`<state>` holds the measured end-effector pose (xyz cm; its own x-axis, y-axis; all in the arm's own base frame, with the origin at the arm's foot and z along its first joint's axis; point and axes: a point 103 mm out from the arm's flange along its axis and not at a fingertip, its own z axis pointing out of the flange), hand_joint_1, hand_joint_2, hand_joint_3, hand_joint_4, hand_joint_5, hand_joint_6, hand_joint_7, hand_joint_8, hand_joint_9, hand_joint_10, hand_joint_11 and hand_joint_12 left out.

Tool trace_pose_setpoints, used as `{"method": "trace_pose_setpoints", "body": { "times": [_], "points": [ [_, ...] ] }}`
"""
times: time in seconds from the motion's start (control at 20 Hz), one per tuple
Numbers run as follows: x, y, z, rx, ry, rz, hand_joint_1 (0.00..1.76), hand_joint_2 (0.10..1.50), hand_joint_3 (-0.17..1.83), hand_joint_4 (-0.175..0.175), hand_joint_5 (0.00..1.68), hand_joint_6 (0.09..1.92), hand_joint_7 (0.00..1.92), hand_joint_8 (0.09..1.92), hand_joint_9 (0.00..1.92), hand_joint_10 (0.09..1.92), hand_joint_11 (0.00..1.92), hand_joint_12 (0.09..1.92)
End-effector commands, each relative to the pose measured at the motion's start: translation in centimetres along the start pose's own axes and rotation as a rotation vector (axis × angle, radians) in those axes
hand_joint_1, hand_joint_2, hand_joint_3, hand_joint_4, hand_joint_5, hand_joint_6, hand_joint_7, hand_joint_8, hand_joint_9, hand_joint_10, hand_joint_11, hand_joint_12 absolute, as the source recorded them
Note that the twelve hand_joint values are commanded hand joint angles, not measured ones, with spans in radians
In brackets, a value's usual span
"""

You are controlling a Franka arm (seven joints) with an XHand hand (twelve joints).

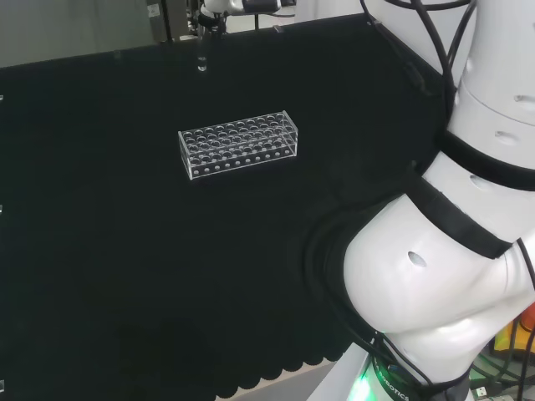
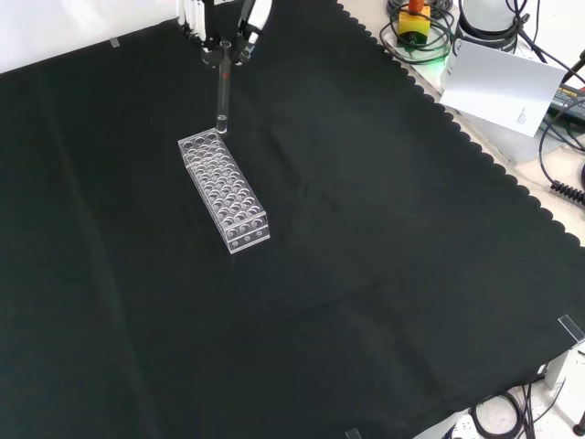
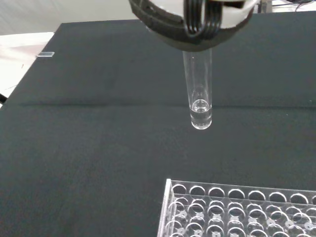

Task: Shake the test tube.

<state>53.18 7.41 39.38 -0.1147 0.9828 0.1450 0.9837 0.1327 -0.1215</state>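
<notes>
pinched in the hand [image 2: 239, 32], test tube [image 2: 222, 91] hung upright, long axis vertical, clear above the rack [image 2: 224, 189] on the tabletop [image 2: 384, 274].

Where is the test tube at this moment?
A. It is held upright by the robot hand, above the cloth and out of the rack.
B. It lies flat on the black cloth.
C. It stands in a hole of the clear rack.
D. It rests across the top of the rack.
A: the robot hand grips the top of the test tube, which hangs upright, its bottom end clear of the rack.
</notes>
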Motion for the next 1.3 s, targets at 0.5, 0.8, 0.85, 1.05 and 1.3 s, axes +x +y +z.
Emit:
{"method": "trace_pose_setpoints", "body": {
  "times": [0.5,0.8,0.85,1.05,1.3],
  "points": [
    [-14.4,-4.3,0.3,0.035,-0.116,0.314,1.42,0.98,0.0,-0.175,1.36,0.09,1.3,0.83,1.25,0.51,1.03,1.09],
    [-20.1,-6.7,-0.1,0.042,-0.173,0.439,1.42,0.98,0.0,-0.175,1.36,0.09,1.3,0.83,1.25,0.51,1.03,1.09],
    [-20.7,-6.9,-0.3,0.039,-0.174,0.454,1.42,0.98,0.0,-0.175,1.36,0.09,1.3,0.83,1.25,0.51,1.03,1.09],
    [-20.8,-6.6,-0.8,0.033,-0.179,0.456,1.42,0.98,0.0,-0.175,1.36,0.09,1.3,0.83,1.24,0.52,1.03,1.09],
    [-17.5,-4.7,-0.2,0.03,-0.135,0.386,1.42,0.98,0.0,-0.175,1.36,0.09,1.3,0.83,1.24,0.52,1.03,1.09]
  ]
}}
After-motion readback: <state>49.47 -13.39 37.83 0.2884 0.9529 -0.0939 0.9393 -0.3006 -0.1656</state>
